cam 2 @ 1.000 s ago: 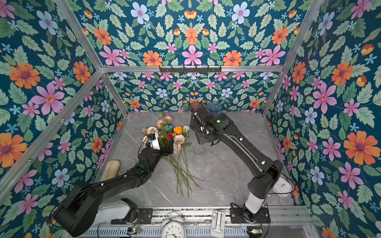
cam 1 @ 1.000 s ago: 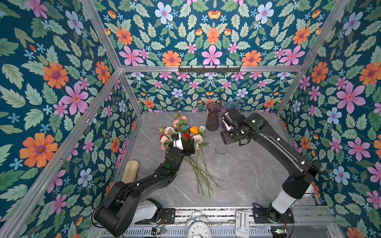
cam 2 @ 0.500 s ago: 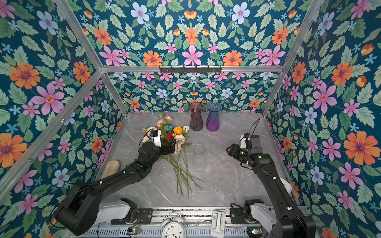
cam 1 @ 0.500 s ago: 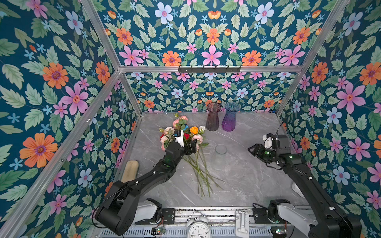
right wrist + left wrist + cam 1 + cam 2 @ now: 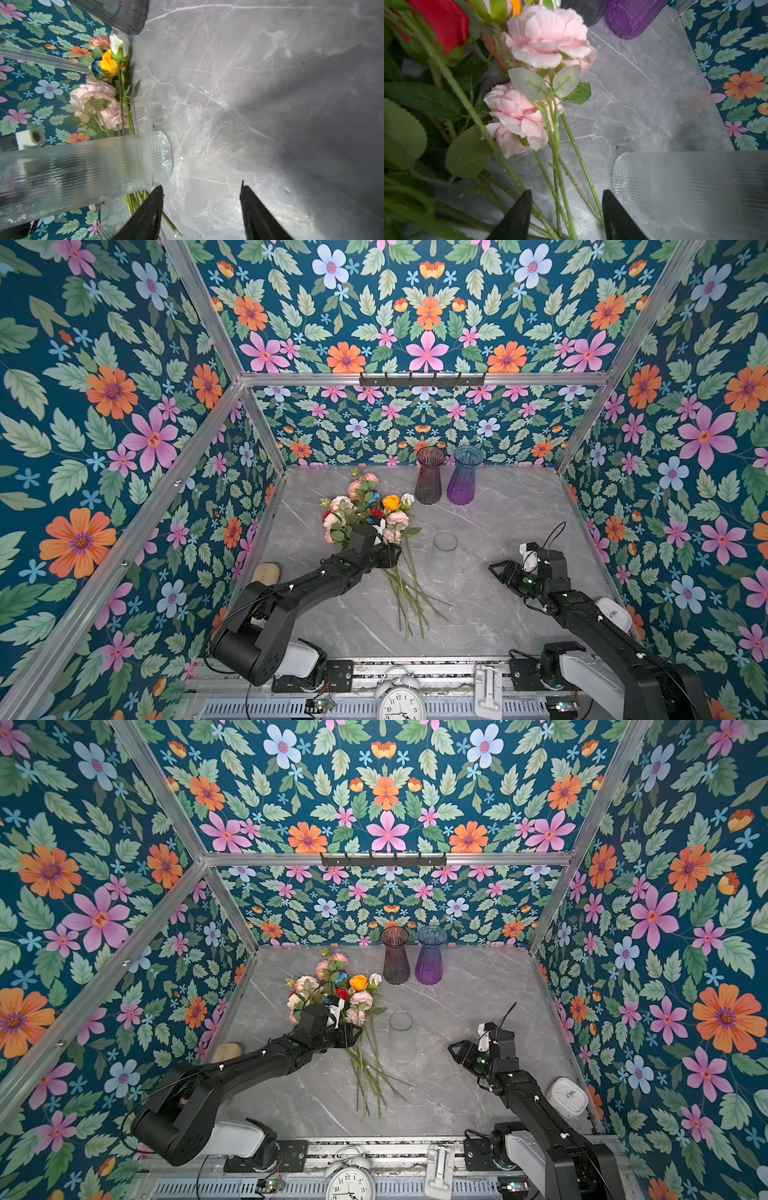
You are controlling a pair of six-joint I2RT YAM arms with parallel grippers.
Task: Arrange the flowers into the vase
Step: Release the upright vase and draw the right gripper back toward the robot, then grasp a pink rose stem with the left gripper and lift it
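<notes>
Green-stemmed flowers (image 5: 519,116) lie between my narrowing, still-apart left jaws; right jaws, apart and empty, have withdrawn: pickup seems near.

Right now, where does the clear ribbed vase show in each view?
Both top views: the clear ribbed vase stands upright mid-table, just right of the flowers.
Left wrist: close up, beside the left fingers.
Right wrist: close up, near the right fingers, flowers behind it.
Shared landmark: the pink blooms beside it.
</notes>
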